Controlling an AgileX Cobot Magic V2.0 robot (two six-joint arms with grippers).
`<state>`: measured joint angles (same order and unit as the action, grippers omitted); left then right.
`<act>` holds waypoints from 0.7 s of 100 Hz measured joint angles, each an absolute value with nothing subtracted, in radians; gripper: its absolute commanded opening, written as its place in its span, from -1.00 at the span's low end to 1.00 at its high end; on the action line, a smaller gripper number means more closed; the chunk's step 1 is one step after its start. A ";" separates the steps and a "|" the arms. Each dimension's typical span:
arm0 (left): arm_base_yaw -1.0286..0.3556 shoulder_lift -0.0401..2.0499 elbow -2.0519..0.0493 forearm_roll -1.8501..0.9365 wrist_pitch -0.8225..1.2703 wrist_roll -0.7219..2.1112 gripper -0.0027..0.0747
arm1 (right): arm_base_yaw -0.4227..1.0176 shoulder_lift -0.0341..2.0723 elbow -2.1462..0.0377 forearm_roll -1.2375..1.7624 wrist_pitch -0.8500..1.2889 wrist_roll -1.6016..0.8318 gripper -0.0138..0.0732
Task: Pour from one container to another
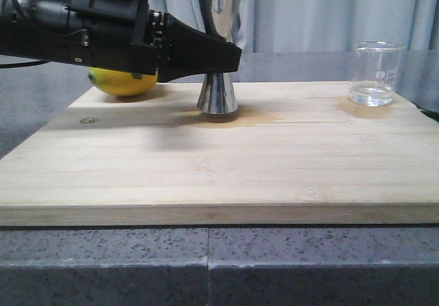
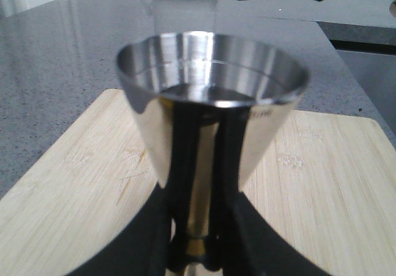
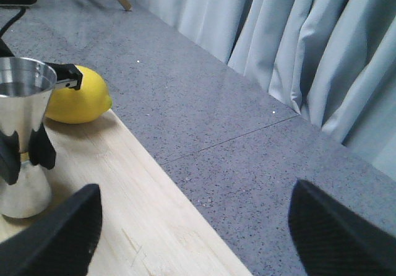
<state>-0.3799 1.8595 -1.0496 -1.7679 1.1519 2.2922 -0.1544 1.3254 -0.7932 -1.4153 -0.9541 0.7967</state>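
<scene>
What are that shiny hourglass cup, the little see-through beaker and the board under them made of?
The jigger looks like polished steel: mirror-bright, reflecting the room, with a thin gold band at its waist. The beaker looks like clear glass, see-through with faint printed marks. The board looks like pale wood, perhaps bamboo, with matte grain in strips.

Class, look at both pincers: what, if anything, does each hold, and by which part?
Left pincer grips the jigger at its narrow waist. Right pincer is open, holding nothing.
</scene>
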 measured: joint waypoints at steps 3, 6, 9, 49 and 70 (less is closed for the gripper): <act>-0.380 1.862 -1.050 -1.768 1.152 2.292 -0.98 | -0.154 1.325 -0.793 -1.415 -0.954 0.797 0.59; -0.380 1.863 -1.050 -1.768 1.152 2.292 -0.98 | -0.154 1.325 -0.793 -1.415 -0.954 0.797 0.59; -0.380 1.863 -1.050 -1.768 1.152 2.292 -0.98 | -0.154 1.324 -0.793 -1.415 -0.954 0.797 0.59; -0.380 1.863 -1.050 -1.766 1.139 2.292 -0.98 | -0.154 1.324 -0.793 -1.416 -0.954 0.797 0.59; -0.380 1.863 -1.050 -1.767 1.100 2.294 -0.98 | -0.154 1.324 -0.793 -1.416 -0.954 0.795 0.59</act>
